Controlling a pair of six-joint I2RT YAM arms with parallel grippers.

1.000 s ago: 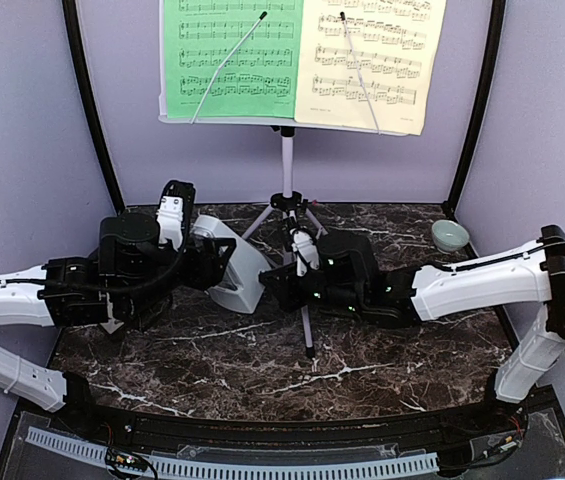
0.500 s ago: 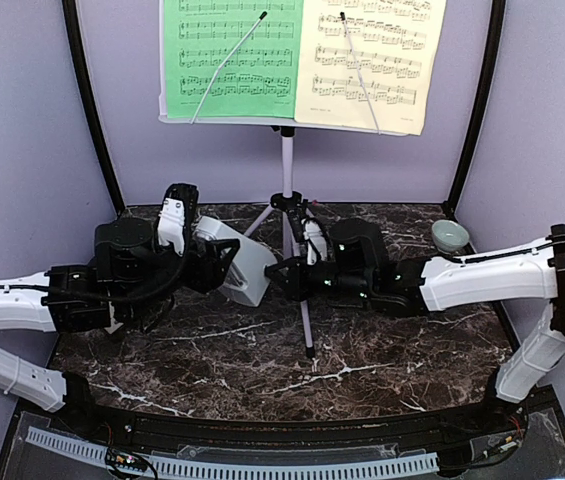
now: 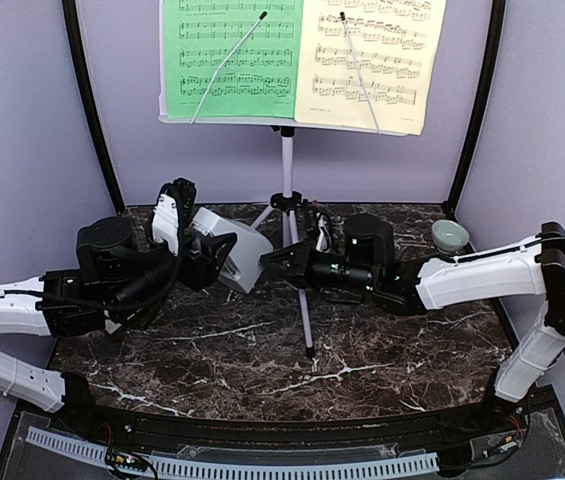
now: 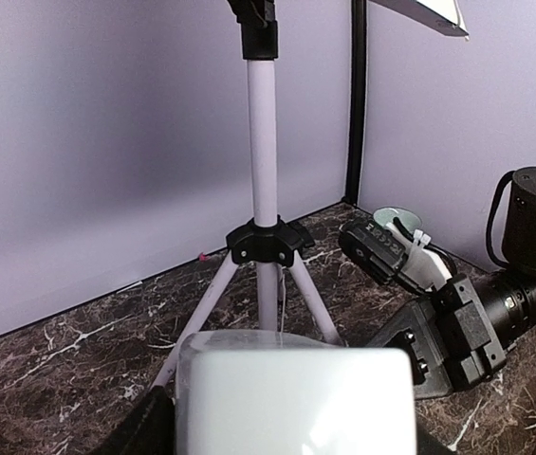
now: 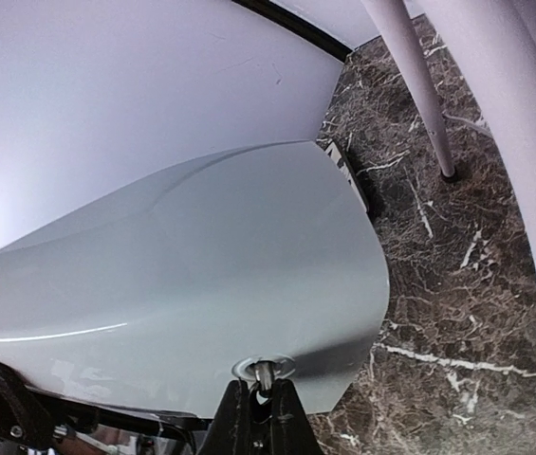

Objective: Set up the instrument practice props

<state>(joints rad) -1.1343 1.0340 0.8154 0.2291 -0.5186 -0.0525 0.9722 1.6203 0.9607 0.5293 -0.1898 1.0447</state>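
The white tripod music stand (image 3: 286,165) stands at the back with a green sheet (image 3: 232,55) and a pale-yellow sheet (image 3: 367,55) on its desk. The light-grey metronome (image 3: 239,254) is tilted, left of the stand's legs. My left gripper (image 3: 208,264) is shut on the metronome's body (image 4: 291,398), with the stand pole (image 4: 263,142) behind it. My right gripper (image 3: 273,262) meets the metronome from the right. In the right wrist view its jaws (image 5: 263,403) are shut on a small metal key (image 5: 264,372) on the metronome's flat side (image 5: 182,284).
A small pale-green bowl (image 3: 449,236) sits at the back right corner of the marble table (image 3: 262,350). The stand's front leg (image 3: 305,325) reaches toward the table's middle. Purple walls and black corner posts (image 3: 92,110) close in the back and sides.
Both grippers and the metronome between them have moved up a little, and the metronome has tilted further. The right wrist has turned.
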